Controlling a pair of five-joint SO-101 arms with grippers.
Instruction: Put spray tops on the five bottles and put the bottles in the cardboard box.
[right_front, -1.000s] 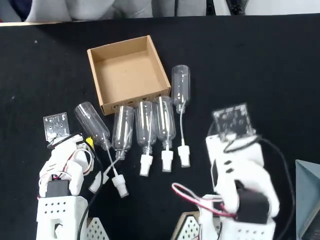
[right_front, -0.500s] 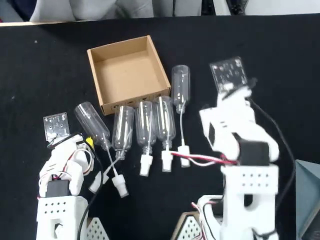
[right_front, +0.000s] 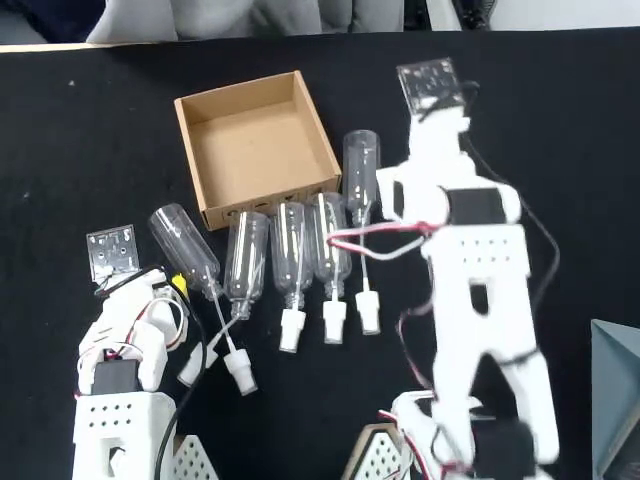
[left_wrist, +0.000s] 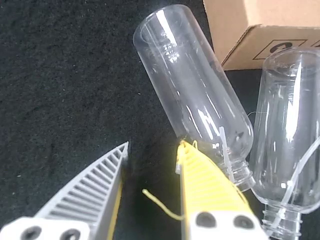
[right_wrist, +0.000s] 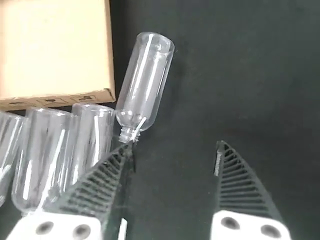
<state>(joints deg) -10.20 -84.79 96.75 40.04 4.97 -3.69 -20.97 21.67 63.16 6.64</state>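
desk (right_front: 560, 120): black, matte, fine grainy weave. cardboard box (right_front: 255, 140): plain brown, square, shallow, open top, bare floor showing. all bottles lie outside it on the desk.

tilted bottle (right_front: 185, 250): clear hard plastic, cylinder with rounded base. lies slanted off the box's near-left corner in the high view, neck toward the near right. three bottles (right_front: 291, 255): same type, side by side, bases just beside the box's near wall, necks pointing away from it. lone bottle (right_front: 360, 175): same type, beside the box's near-right corner, neck threads bare.

spray tops (right_front: 334, 320): white plastic, not seated. each lies on the desk past a bottle's neck, with a thin clear dip tube running back into the bottle. inside the bottles: the tube ends.

left pincer (left_wrist: 152, 147): one grey ribbed finger, one yellow, parted to a moderate gap, gripping nothing, black desk between them. yellow tip is just beside the tilted bottle's shoulder, can't tell if touching. right pincer (right_wrist: 175, 146): two dark ribbed triangular fingers, spread wide, holding nothing. one tip is just beside the lone bottle's neck.

around: right arm (right_front: 470, 260), white plastic, extends over the desk right of the bottles. its red and white wires (right_front: 375, 240) loop over the rightmost of the three bottles in the high view. grey square marker plates (right_front: 112, 252) sit on both arms. grey angular object (right_front: 615, 400) at the desk's right edge.
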